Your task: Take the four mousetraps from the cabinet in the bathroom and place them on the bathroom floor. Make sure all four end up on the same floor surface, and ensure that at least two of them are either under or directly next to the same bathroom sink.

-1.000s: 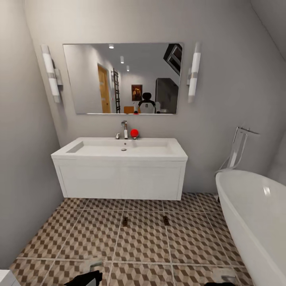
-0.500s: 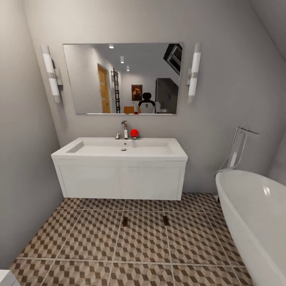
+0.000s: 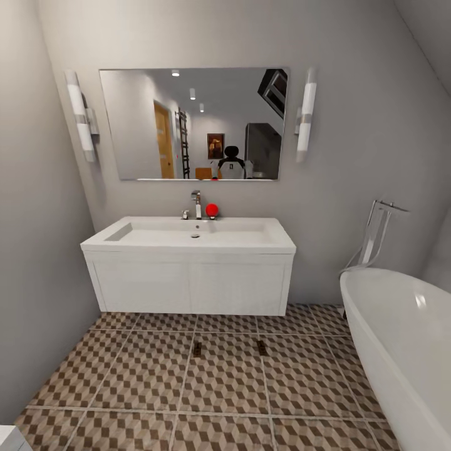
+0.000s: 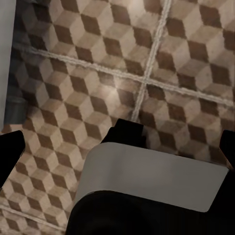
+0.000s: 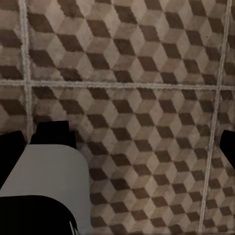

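Both arms, seen low in the head view a second ago, have dropped out of it; two mousetraps (image 3: 197, 349) (image 3: 262, 347) lie flat on the bathroom floor (image 3: 225, 388), just before the front edge of the bathroom sink (image 3: 188, 241), a bathtub (image 3: 401, 338) alongside. Left gripper (image 4: 117, 142) and right gripper (image 5: 117, 137) hang over bare tiles, fingers spread wide, holding nothing.

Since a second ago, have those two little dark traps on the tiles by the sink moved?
No. Both mousetraps lie on the same floor tiles just in front of the white vanity, unchanged against the grout lines.
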Robot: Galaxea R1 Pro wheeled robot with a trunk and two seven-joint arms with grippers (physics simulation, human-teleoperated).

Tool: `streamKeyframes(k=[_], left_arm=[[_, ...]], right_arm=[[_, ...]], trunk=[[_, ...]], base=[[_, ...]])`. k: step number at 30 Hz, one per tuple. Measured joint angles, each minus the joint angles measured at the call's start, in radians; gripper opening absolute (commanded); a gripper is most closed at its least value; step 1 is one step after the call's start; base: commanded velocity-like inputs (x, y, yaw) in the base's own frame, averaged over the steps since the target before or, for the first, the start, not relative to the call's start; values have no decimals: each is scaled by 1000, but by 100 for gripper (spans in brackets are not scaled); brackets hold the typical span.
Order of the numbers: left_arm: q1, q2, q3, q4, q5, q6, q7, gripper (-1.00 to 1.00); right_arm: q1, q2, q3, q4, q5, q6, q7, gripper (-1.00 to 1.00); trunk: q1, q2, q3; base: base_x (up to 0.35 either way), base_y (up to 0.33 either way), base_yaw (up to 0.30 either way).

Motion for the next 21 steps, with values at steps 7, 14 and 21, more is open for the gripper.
streamKeyframes(k=[7,14,21], left_arm=[[23,11,0,-1,61,-30,-1,100],[29,36,-1,-1,121,-67,-2,100],[31,49,-1,-1,140,-80,-3,100]], right_arm=[[14,1,-1,0,-6,-1,10,100],[31,3,-1,0,-7,-10,13,100],[40,3,-2,0,-8,-13,13,100]], trunk=[[0,0,0],[0,0,0],[0,0,0]], base=[[0,0,0],[0,0,2],[0,0,127]])
